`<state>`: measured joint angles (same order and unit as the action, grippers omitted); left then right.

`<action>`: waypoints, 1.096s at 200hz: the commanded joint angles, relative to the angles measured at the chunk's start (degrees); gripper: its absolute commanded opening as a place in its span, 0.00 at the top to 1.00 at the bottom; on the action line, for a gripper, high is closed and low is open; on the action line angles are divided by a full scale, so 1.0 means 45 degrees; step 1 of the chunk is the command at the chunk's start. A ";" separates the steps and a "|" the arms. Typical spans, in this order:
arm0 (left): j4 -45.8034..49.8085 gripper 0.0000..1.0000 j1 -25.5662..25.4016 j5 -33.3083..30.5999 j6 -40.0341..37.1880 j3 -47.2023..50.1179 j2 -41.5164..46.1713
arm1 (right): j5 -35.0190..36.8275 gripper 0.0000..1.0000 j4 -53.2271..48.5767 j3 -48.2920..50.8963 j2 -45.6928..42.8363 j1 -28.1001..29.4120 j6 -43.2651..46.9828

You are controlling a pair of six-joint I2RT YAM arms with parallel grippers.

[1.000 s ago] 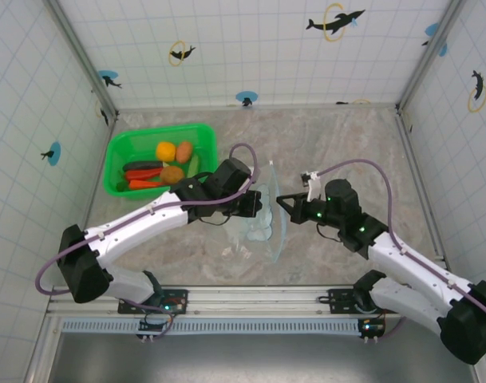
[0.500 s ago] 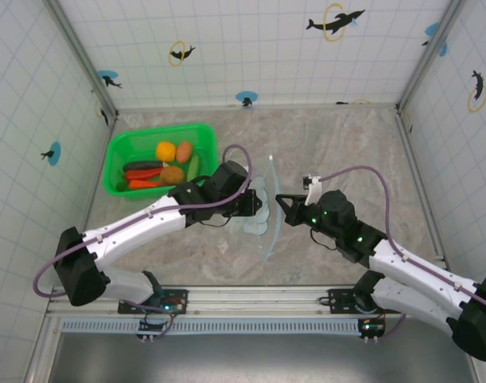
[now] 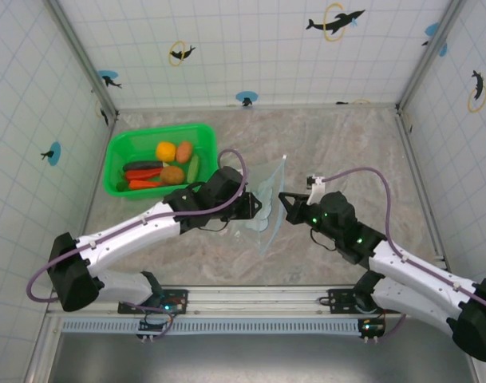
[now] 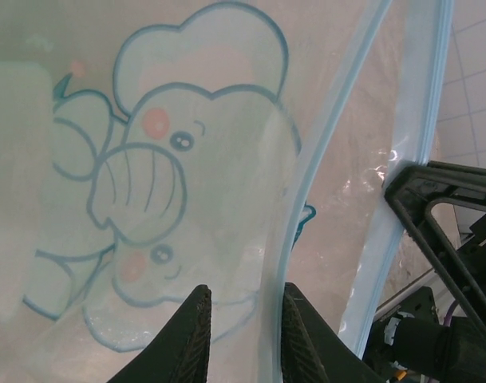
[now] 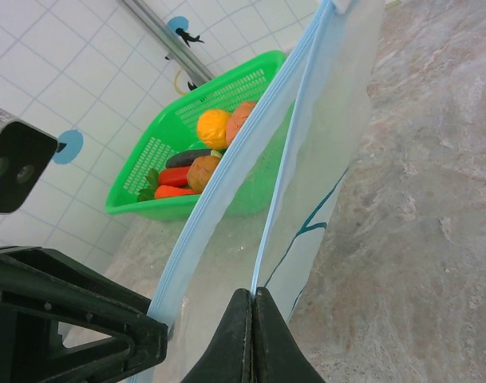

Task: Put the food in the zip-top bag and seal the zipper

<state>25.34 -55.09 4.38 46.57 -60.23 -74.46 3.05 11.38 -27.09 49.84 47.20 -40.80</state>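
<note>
From above, the bag (image 3: 270, 191) now stands more upright between the left pincer (image 3: 254, 209) and the right pincer (image 3: 281, 198) than a second ago, when it sagged toward the surface (image 3: 346, 136). The food (image 3: 167, 163) sits in the basket (image 3: 163, 128), well apart.

At the left wrist, the pincer's jaws straddle one zipper (image 4: 322, 159) lip, slightly apart. We cannot tell whether they clamp it.

At the right wrist, the jaws are pinched tight on the other lip, and a gap shows between the lips. We judge the mouth is being spread for loading, with nothing bagged yet.
</note>
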 commanded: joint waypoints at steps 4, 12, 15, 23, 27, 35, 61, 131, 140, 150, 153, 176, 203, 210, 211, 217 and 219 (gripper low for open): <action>-0.0149 0.74 -0.0062 -0.0630 -0.0131 0.0176 0.0188 | 0.0145 1.00 0.0821 0.0373 -0.0152 0.0038 -0.0342; -0.0207 0.75 -0.0053 -0.0683 -0.0167 0.0214 0.0197 | 0.0048 1.00 0.0884 0.0419 -0.0105 0.0054 -0.0395; -0.0217 0.76 -0.0061 -0.0686 -0.0172 0.0229 0.0198 | 0.0016 1.00 0.0904 0.0425 -0.0093 0.0043 -0.0415; -0.0298 0.77 -0.0062 -0.0700 -0.0219 0.0248 0.0198 | -0.0029 1.00 0.0955 0.0475 -0.0076 0.0049 -0.0473; -0.0334 0.78 -0.0062 -0.0748 -0.0245 0.0286 0.0193 | -0.0066 1.00 0.0984 0.0491 -0.0045 0.0043 -0.0499; -0.0449 0.81 -0.0059 -0.0800 -0.0316 0.0332 0.0198 | -0.0091 1.00 0.1062 0.0540 -0.0041 0.0040 -0.0524; -0.0930 0.85 -0.0060 -0.0860 -0.0550 0.0492 0.0145 | -0.0092 1.00 0.1146 0.0610 -0.0042 0.0051 -0.0545; -0.1596 0.78 -0.0062 -0.0438 -0.0836 0.0670 0.0047 | -0.0281 1.00 0.1204 0.0637 0.0107 0.0040 -0.0573; -0.1606 0.79 -0.0062 -0.0397 -0.0856 0.0688 -0.0029 | -0.0325 1.00 0.1254 0.0641 0.0144 0.0040 -0.0601; -0.1570 0.78 -0.0062 -0.0400 -0.0895 0.0725 -0.0127 | -0.0344 1.00 0.1297 0.0616 0.0172 0.0044 -0.0619; -0.1572 0.78 -0.0062 -0.0409 -0.0895 0.0727 -0.0150 | -0.0345 1.00 0.1302 0.0628 0.0161 0.0039 -0.0621; -0.1563 0.81 -0.0062 -0.0498 -0.0914 0.0824 -0.0193 | -0.0362 1.00 0.1339 0.0620 0.0224 0.0057 -0.0622; -0.1531 0.99 -0.0059 -0.0735 -0.0962 0.0845 -0.0095 | -0.0299 1.00 0.1299 0.0645 0.0275 0.0042 -0.0583; -0.1533 1.00 -0.0062 -0.0778 -0.0990 0.0845 -0.0066 | -0.0308 1.00 0.1284 0.0634 0.0327 0.0024 -0.0564; -0.1531 1.00 -0.0062 -0.0778 -0.0991 0.0845 -0.0061 | -0.0307 1.00 0.1292 0.0622 0.0338 0.0021 -0.0564; -0.1536 1.00 -0.0062 -0.0815 -0.1011 0.0845 -0.0039 | -0.0324 1.00 0.1273 0.0616 0.0374 0.0020 -0.0553; -0.1532 1.00 -0.0062 -0.0817 -0.1012 0.1011 -0.0037 | -0.0325 1.00 0.1269 0.0612 0.0370 0.0009 -0.0546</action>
<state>18.70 -55.09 1.89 43.31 -56.77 -74.78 1.45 14.76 -25.10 50.94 47.20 -43.09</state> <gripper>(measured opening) 0.061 0.055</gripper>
